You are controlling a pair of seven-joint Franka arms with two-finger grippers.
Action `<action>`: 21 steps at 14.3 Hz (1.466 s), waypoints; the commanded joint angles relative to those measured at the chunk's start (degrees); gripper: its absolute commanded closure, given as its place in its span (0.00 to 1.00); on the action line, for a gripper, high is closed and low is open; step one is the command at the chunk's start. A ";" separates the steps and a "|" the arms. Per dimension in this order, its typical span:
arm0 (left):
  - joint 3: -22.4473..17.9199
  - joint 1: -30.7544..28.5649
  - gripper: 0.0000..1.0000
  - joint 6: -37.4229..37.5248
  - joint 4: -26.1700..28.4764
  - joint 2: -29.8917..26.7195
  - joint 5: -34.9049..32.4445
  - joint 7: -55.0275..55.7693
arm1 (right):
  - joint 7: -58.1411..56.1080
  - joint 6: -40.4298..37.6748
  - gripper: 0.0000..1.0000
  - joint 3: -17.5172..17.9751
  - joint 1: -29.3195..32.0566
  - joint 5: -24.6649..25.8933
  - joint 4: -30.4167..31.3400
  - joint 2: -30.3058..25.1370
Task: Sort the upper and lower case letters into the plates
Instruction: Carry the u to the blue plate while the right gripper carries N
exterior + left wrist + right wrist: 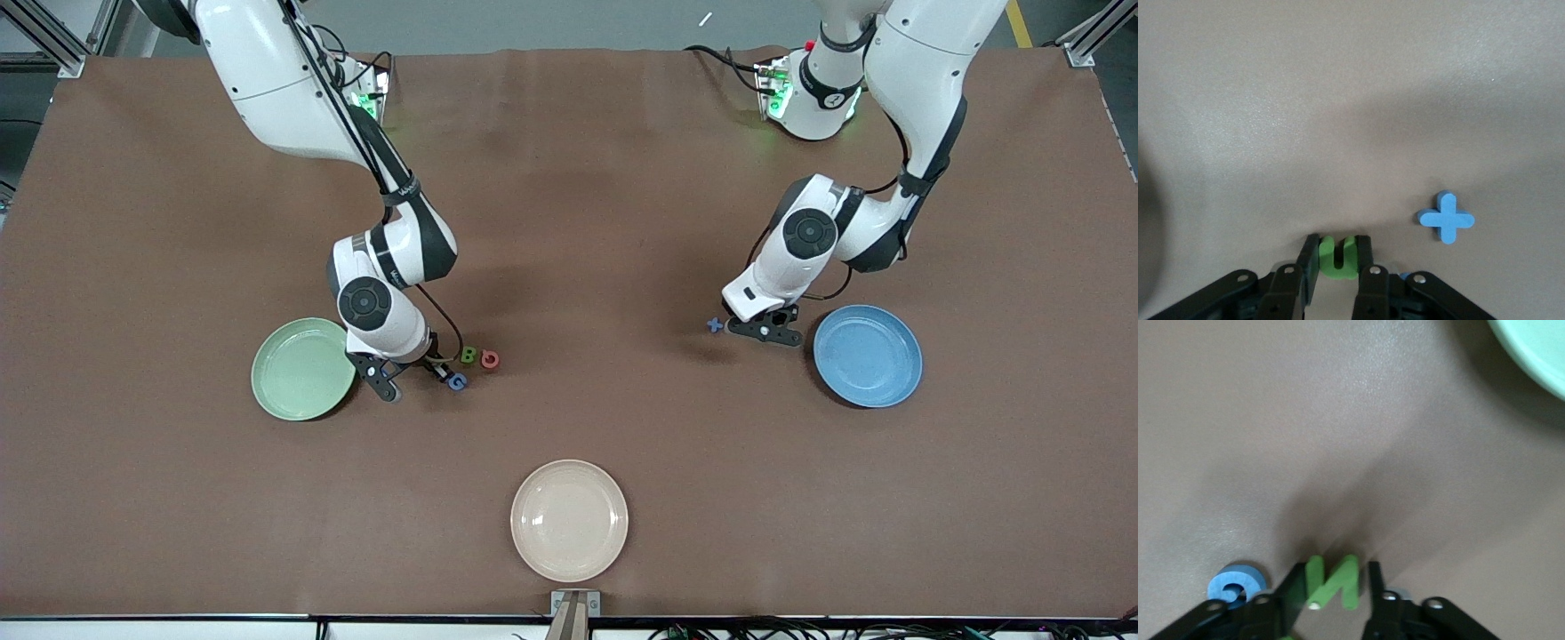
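Left gripper (1337, 265) clamps green u (1338, 257) | right gripper (1331, 590) clamps green N (1333, 583)

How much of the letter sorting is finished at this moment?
Nothing is sorted: the green plate and blue plate hold no letters. The left gripper is shut on a green u, the right gripper on a green N. Several letters remain on the table.

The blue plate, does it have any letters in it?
No, the blue plate is bare in the front view; the only piece near it is a blue plus on the table beside the left gripper.
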State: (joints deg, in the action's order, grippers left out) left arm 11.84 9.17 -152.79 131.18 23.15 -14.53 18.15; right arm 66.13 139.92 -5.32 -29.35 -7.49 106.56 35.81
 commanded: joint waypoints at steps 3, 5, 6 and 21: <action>-0.24 -0.64 0.82 0.30 1.45 -3.10 -1.20 0.66 | 0.40 -0.70 1.00 0.14 1.40 -0.69 1.11 -0.82; -0.33 -0.64 0.84 5.27 1.02 -6.34 -1.20 -0.12 | -0.55 -1.05 1.00 0.14 2.97 -0.60 1.20 -3.10; -0.33 -0.73 0.85 7.66 0.75 -7.75 -1.20 -0.39 | -1.08 -4.01 1.00 0.05 4.12 -0.51 1.11 -4.76; -0.59 -19.88 0.86 7.60 -0.04 -7.25 -1.29 -21.13 | -23.94 -8.00 0.99 0.31 21.27 1.52 11.13 -13.31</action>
State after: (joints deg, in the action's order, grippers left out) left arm 10.91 -9.13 -142.61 131.20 13.76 -14.61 -2.17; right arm 42.81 130.79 -6.32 -9.36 -6.17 116.28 22.88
